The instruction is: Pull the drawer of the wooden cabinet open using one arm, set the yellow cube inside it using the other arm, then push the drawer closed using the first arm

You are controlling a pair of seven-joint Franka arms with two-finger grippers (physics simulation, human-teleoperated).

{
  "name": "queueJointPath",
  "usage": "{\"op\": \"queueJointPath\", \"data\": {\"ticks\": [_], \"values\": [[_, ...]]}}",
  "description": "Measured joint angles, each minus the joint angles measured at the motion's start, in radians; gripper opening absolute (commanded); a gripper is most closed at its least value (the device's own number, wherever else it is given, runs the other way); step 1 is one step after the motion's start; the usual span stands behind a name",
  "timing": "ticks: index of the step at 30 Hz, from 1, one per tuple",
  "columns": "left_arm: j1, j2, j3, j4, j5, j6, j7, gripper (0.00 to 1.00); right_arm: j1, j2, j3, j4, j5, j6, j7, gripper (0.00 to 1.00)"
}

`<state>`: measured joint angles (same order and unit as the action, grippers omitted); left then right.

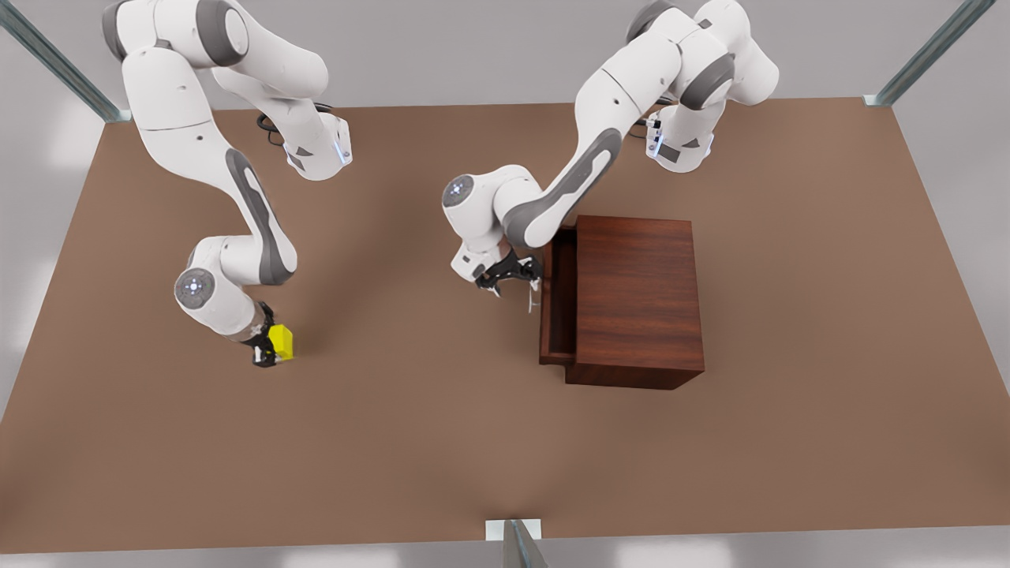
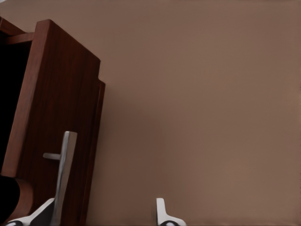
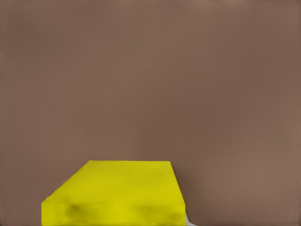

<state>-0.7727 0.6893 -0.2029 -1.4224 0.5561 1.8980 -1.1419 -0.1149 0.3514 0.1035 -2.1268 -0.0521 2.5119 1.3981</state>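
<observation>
Brown table (image 1: pixel 442 442); left gripper (image 1: pixel 517 285) spread at drawer (image 1: pixel 557 304) handle; right gripper (image 1: pixel 272 347) clamping yellow cube (image 1: pixel 281 341).

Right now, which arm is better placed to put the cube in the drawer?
The right. Its gripper is shut on the cube, off to the front view's left. The left gripper is open by the handle of the part-open drawer.
</observation>
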Motion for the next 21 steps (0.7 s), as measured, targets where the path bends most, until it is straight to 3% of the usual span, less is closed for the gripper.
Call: {"op": "queueJointPath", "data": {"ticks": [21], "values": [[-0.061, 0.049, 0.003, 0.089, 0.007, 0.001, -0.079, 1.0, -0.06, -0.048, -0.002, 0.243, 0.007, -0.336, 0.005, 0.71]]}}
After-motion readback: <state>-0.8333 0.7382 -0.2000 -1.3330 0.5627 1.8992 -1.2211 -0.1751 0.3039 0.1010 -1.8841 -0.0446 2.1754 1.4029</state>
